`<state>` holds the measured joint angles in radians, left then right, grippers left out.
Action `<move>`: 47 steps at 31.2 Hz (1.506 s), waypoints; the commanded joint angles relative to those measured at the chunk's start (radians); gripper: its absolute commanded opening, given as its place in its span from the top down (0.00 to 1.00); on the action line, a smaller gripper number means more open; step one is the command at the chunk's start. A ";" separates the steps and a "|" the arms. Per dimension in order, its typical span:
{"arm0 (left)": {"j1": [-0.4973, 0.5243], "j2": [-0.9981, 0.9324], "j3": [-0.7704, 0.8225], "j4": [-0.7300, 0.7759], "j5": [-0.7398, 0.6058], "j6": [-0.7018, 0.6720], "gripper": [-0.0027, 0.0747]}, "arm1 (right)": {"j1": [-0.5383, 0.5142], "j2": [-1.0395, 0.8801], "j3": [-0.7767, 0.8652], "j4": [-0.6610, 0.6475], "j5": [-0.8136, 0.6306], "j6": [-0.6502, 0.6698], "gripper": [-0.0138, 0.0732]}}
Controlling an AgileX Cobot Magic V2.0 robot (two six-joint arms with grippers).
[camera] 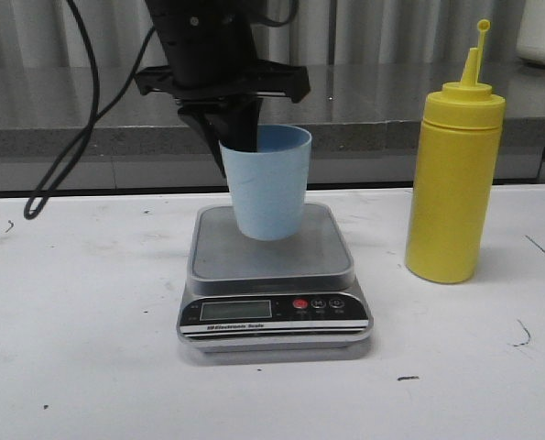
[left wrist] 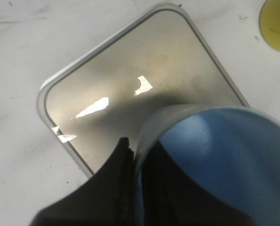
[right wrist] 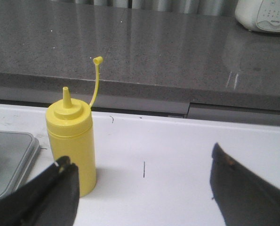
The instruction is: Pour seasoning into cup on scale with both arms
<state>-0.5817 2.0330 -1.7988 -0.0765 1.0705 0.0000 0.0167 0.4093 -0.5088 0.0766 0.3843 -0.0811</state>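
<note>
The left gripper (camera: 240, 137) clamps the rim of the pale blue cup (camera: 269, 183), holding it over the scale (camera: 274, 275) platform. The yellow squeeze bottle (camera: 455, 183) stands at 3 o'clock from the scale. The right gripper (right wrist: 142, 190) is spread wide, ungripped, facing the bottle.

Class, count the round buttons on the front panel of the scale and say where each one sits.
3. On the scale, right of the LCD screen: a red button, then two grey buttons in a row.
</note>
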 commanded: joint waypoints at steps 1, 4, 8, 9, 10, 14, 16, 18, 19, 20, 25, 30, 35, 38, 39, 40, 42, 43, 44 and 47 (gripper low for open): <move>-0.003 -0.046 -0.036 -0.006 -0.028 -0.009 0.99 | -0.003 0.012 -0.038 -0.008 -0.070 -0.008 0.17; -0.003 -0.046 -0.036 -0.006 -0.058 -0.009 0.92 | -0.003 0.012 -0.038 -0.008 -0.068 -0.008 0.17; -0.003 -0.046 -0.036 -0.016 -0.066 -0.009 0.70 | -0.003 0.012 -0.038 -0.008 -0.065 -0.008 0.17; -0.003 -0.046 -0.036 -0.016 -0.066 -0.009 0.63 | -0.003 0.012 -0.038 -0.008 -0.065 -0.008 0.17; -0.003 -0.046 -0.036 -0.016 -0.066 -0.009 0.56 | -0.003 0.012 -0.038 -0.009 -0.066 -0.008 0.17; 0.012 -0.050 -0.080 -0.016 0.001 -0.009 0.39 | -0.003 0.012 -0.038 -0.009 -0.066 -0.008 0.17; 0.026 -0.068 -0.110 -0.016 0.041 -0.009 0.40 | -0.003 0.012 -0.038 -0.009 -0.066 -0.008 0.17; 0.038 -0.095 -0.118 -0.016 0.052 -0.008 0.40 | -0.003 0.012 -0.038 -0.009 -0.066 -0.008 0.17; 0.047 -0.112 -0.118 -0.012 0.061 0.000 0.40 | -0.003 0.012 -0.038 -0.009 -0.066 -0.008 0.17; 0.056 -0.129 -0.118 -0.012 0.071 0.000 0.40 | -0.003 0.012 -0.038 -0.009 -0.066 -0.008 0.17; 0.116 -0.207 -0.085 -0.011 0.079 0.016 0.60 | -0.003 0.012 -0.038 -0.009 -0.066 -0.008 0.17; 0.191 -0.302 0.034 -0.011 0.010 0.016 0.92 | -0.003 0.012 -0.038 -0.010 -0.066 -0.008 0.17; 0.292 -0.440 0.258 -0.012 -0.138 -0.011 0.99 | -0.003 0.012 -0.038 -0.010 -0.066 -0.008 0.17; 0.351 -0.545 0.414 -0.020 -0.246 -0.019 0.99 | -0.003 0.012 -0.038 -0.010 -0.066 -0.008 0.17; 0.367 -0.585 0.464 -0.020 -0.286 -0.022 0.99 | -0.003 0.012 -0.038 -0.010 -0.066 -0.008 0.17; 0.383 -0.626 0.514 -0.020 -0.327 -0.027 0.99 | -0.003 0.012 -0.038 -0.010 -0.066 -0.008 0.17; 0.416 -0.707 0.612 -0.020 -0.400 -0.035 0.99 | -0.003 0.012 -0.038 -0.010 -0.066 -0.008 0.17; 0.432 -0.748 0.659 -0.020 -0.427 -0.037 0.99 | -0.003 0.012 -0.038 -0.010 -0.066 -0.008 0.17; 0.452 -0.796 0.705 -0.020 -0.457 -0.037 0.99 | -0.003 0.012 -0.038 -0.010 -0.066 -0.008 0.17; 0.481 -0.917 0.845 -0.020 -0.523 -0.037 0.99 | -0.003 0.012 -0.038 -0.010 -0.066 -0.008 0.17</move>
<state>-0.1205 1.2282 -1.0226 -0.0820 0.6655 -0.0268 0.0167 0.4093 -0.5088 0.0745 0.3915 -0.0811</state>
